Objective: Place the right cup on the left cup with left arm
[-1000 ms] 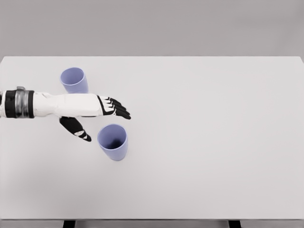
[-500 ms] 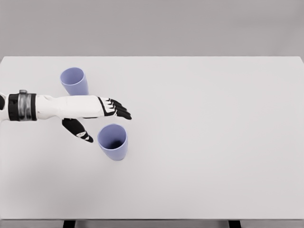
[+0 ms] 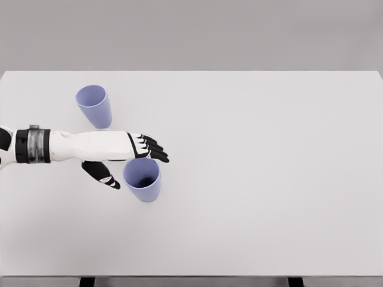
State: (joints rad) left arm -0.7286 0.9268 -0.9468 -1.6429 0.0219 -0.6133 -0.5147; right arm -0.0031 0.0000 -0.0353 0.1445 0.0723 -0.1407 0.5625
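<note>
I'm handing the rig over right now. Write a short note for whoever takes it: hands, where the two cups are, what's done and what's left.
Left robot hand: open, holding nothing, fingers spread by the rim of the right cup, thumb on the cup's left side. No grasp yet.
Right robot hand: out of view.
Right cup: upright on the table, nearer the front edge.
Left cup: upright, farther back and to the left, apart from the hand.
Done: the reach to the right cup, nearly.
Left: close on the right cup, lift it, carry it back-left and set it on the left cup.
</note>
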